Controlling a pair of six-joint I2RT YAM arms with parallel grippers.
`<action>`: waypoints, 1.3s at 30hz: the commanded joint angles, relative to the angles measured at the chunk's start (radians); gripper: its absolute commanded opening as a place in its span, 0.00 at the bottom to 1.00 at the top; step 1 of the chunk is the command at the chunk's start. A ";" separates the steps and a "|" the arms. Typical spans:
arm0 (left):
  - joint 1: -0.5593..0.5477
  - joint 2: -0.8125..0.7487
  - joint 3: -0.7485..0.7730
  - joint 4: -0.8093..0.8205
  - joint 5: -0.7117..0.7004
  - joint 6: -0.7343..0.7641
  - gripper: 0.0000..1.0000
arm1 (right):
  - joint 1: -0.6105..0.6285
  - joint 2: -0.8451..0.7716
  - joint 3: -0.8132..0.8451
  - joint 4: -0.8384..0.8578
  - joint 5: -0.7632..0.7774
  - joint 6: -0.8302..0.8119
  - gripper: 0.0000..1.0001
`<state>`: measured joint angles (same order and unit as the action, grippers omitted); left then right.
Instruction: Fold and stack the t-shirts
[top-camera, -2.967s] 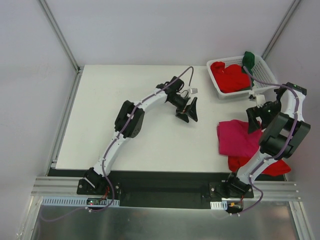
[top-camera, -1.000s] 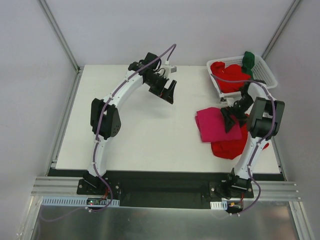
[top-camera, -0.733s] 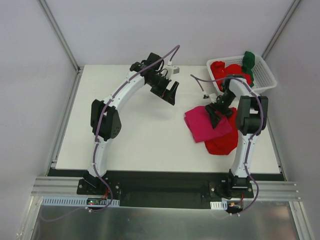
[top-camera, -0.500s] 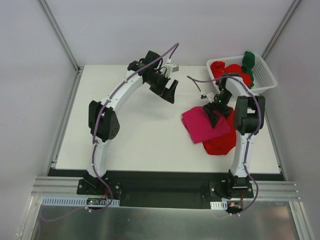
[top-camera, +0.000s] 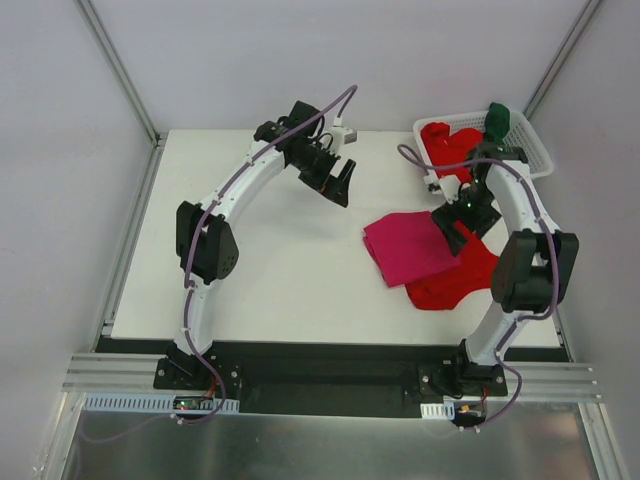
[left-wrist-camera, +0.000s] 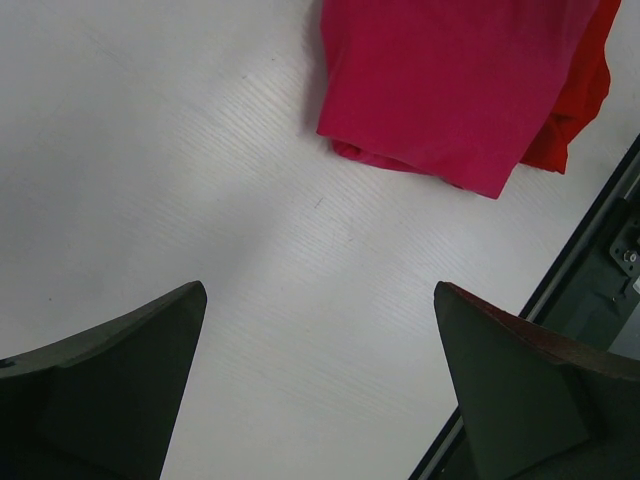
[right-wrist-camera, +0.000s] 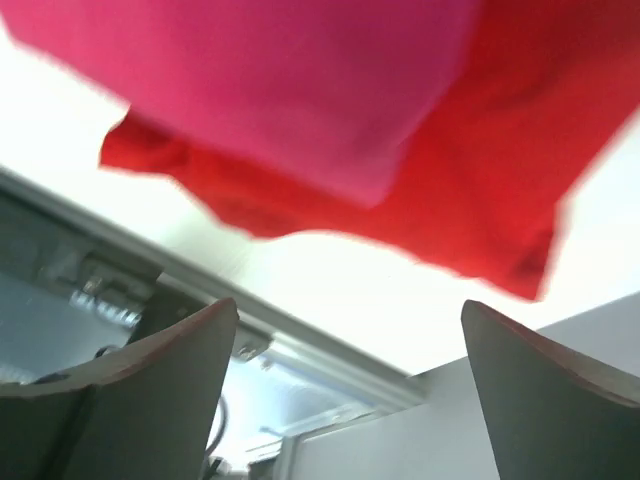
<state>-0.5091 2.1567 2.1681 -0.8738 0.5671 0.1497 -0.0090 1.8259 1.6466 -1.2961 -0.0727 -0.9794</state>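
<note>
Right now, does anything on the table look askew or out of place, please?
Yes: the magenta t-shirt lies offset on the red t-shirt, which sticks out unevenly, and a dark green t-shirt droops over the basket rim.

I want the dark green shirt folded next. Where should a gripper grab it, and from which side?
Likely the bunched hump of the dark green t-shirt where it drapes over the basket rim, approached from above: it stands raised, clear of the red t-shirt beside it.
</note>
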 joint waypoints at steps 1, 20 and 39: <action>0.001 -0.038 0.016 -0.016 0.020 0.024 0.99 | -0.008 -0.063 -0.218 -0.017 -0.093 0.040 0.96; -0.026 -0.034 0.004 -0.022 0.016 0.037 0.99 | 0.027 -0.157 -0.456 0.512 -0.096 0.162 0.96; -0.043 -0.038 0.012 -0.036 -0.039 0.050 0.99 | 0.092 -0.056 -0.501 0.696 -0.142 0.395 0.96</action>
<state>-0.5503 2.1567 2.1666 -0.8814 0.5621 0.1719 0.0319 1.7088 1.0805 -0.6289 -0.1783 -0.7280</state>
